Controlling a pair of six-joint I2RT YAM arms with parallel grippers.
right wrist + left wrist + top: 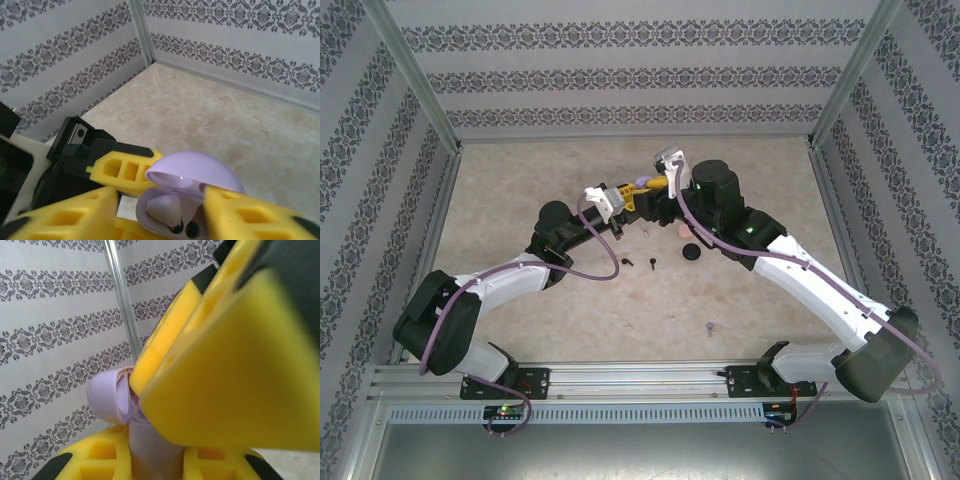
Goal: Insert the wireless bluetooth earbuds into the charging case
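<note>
Left gripper point(155, 457) clamps the purple case point(195, 170), right gripper point(165, 212) stands with jaws apart over it, so the earbud point(161, 207) may sit crooked and tip out.

Overhead view of a beige desk point(520, 190) enclosed by patterned walls point(620, 75). The left arm point(490, 285) and right arm point(820, 280) reach inward and meet. The yellow-fingered left claw point(628, 197) and right claw point(658, 186) face each other with a light purple case point(641, 181) between them; which claw grips it is hard to tell from this height. Nearer than the claws lie a black earbud point(627, 262), a second black earbud point(651, 264) just beside it, a round black case point(692, 251) and a small pink object point(679, 232). Well nearer still lies one pale earbud point(710, 328).
</note>
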